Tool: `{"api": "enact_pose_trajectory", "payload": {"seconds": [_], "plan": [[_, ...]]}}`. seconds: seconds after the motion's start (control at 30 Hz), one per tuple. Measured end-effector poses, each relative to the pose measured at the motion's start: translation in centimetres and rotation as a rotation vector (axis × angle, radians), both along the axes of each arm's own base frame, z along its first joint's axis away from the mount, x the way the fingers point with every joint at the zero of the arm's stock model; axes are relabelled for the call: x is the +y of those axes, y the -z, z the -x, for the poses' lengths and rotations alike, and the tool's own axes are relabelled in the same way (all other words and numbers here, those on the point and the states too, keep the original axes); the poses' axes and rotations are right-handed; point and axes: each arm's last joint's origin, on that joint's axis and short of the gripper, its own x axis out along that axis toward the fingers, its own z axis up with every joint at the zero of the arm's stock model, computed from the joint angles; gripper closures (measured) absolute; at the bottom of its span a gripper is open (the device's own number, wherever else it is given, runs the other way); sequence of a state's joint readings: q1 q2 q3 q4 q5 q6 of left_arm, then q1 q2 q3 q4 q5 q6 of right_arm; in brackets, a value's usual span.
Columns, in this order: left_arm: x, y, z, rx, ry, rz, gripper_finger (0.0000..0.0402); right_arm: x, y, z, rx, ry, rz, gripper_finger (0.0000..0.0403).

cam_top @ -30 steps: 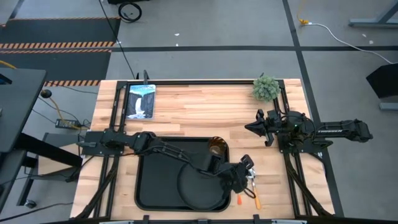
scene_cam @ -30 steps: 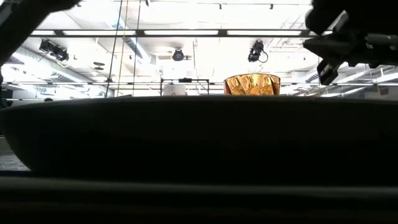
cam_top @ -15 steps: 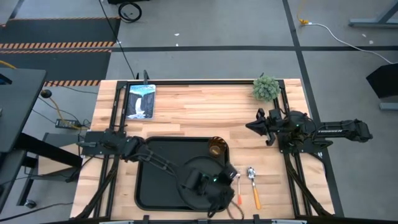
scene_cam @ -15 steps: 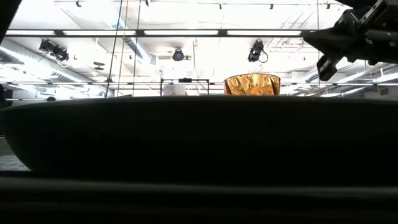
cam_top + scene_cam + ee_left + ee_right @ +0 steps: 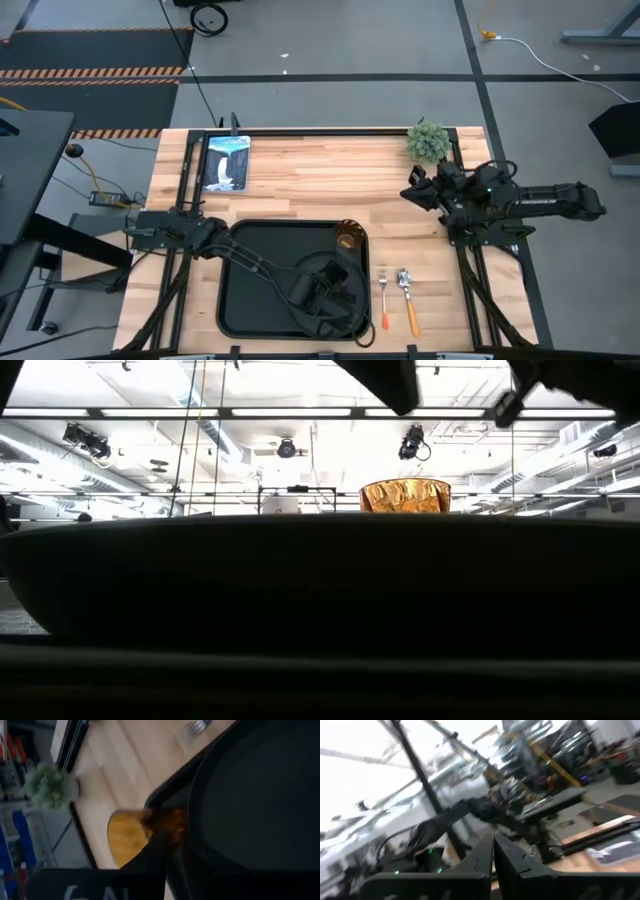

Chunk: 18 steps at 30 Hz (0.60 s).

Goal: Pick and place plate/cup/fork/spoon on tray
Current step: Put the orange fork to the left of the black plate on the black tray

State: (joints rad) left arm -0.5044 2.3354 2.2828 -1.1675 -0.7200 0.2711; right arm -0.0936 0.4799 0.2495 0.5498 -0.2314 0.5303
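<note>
The left claw [image 5: 335,290] hangs over the round matte black plate [image 5: 325,295] at the lower middle of the frame; I cannot tell whether it is released or clenched. The plate and the small amber tumbler [image 5: 347,238] already sit in the large black rectangular tray [image 5: 245,290]. The orange-handled fork [image 5: 382,298] and spoon [image 5: 408,298] lie on the wooden desk [image 5: 310,180] just right of the tray, unobstructed. At right, the right claw [image 5: 415,192] moves clenched near a small green plant [image 5: 428,141].

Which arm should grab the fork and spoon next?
Probably right. The left claw hangs over the plate on the tray, drawing back from the fork and spoon lying beside the tray. The right claw has started moving by the plant.
</note>
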Motion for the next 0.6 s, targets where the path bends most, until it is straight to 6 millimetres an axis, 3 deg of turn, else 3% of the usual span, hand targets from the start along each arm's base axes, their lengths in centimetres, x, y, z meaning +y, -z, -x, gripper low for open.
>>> {"api": "enact_pose_trajectory", "payload": {"seconds": [0.3,0.6], "plan": [[0.3,-1.1,2.9,0.01,-0.154,-0.122,0.0347,1.3,-4.9,-4.4,0.358,-0.045,0.141,0.0383],[0.1,-1.5,4.7,0.047,-0.185,-0.192,0.0347,2.9,-8.7,-5.7,0.521,-0.029,0.192,0.0398]]}}
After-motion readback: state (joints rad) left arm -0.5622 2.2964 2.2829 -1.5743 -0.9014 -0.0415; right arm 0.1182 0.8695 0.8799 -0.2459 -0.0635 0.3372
